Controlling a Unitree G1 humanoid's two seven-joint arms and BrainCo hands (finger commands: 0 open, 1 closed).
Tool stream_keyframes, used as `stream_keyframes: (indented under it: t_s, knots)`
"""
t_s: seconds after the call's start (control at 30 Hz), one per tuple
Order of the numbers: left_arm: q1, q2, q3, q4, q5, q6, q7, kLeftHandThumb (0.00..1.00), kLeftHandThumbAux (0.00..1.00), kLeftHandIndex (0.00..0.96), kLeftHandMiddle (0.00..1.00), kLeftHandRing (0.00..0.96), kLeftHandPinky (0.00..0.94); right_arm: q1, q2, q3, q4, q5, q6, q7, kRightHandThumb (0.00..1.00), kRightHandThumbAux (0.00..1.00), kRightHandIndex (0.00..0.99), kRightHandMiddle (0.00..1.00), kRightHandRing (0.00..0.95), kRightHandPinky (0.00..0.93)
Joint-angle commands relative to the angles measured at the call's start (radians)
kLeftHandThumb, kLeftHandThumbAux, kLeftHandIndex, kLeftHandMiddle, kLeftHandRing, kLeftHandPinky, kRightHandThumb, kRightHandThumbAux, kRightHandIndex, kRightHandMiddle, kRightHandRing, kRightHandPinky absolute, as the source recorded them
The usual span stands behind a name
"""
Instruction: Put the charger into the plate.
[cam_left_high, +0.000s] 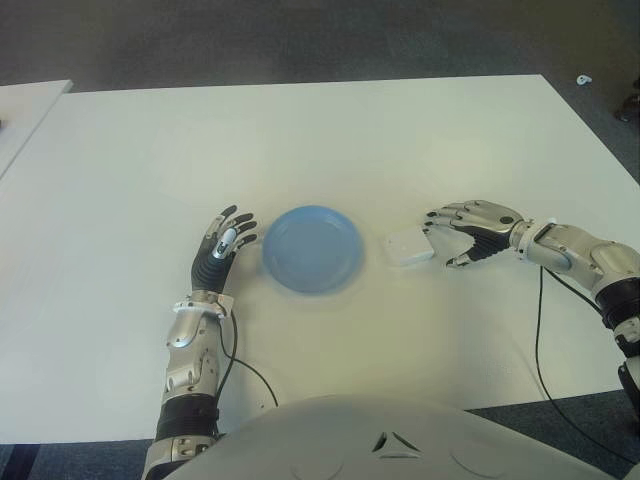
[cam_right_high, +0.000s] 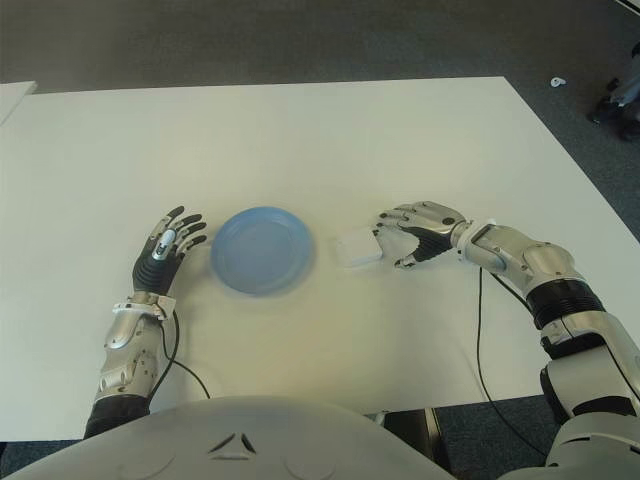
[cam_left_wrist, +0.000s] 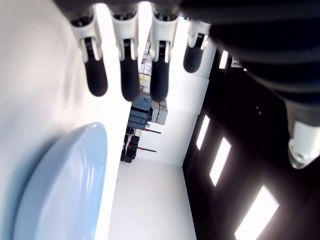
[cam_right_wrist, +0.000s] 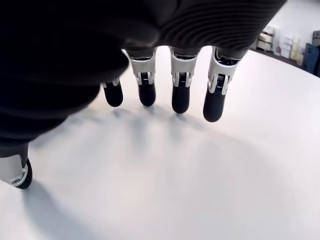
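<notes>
Charger (cam_left_high: 409, 248) flat on white table (cam_left_high: 330, 140), at 3 o'clock of plate (cam_left_high: 312, 248), just beside rim, not yet gripped or lifted. Small, white, rounded-square, smooth. Right hand (cam_left_high: 470, 232) at charger's 3 o'clock, fingers loosely extended, empty. Left hand (cam_left_high: 222, 245) at plate's 9 o'clock, fingers spread, empty. Plate round, shallow, pale blue, glossy, nothing in it.

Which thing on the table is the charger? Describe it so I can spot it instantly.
On the white table, find the round blue plate near the middle. The charger lies flat just beyond the plate's right edge, between it and the right hand, whose open fingers are beside it. It is the only small white rounded square there.
</notes>
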Motion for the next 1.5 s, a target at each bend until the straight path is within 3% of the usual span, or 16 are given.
stream_keyframes:
  t_s: [0.03,0.9,1.5]
  knots:
    - [0.008,0.008,0.007,0.001,0.009,-0.002,0.004,0.000,0.479,0.148,0.264,0.270,0.278,0.008,0.023,0.028,0.020,-0.021,0.010,-0.021,0.570,0.420,0.001,0.058,0.106,0.203]
    - [0.029,-0.016,-0.003,-0.021,0.017,-0.001,0.018,0.006,0.476,0.142,0.255,0.263,0.274,-0.048,0.035,0.098,0.149,-0.045,0.016,-0.110,0.581,0.398,0.011,0.092,0.146,0.250]
    - [0.036,-0.016,-0.009,-0.026,0.021,0.002,0.016,0.000,0.479,0.142,0.253,0.261,0.272,-0.107,0.070,0.132,0.205,-0.036,0.025,-0.096,0.577,0.362,0.007,0.103,0.160,0.260]
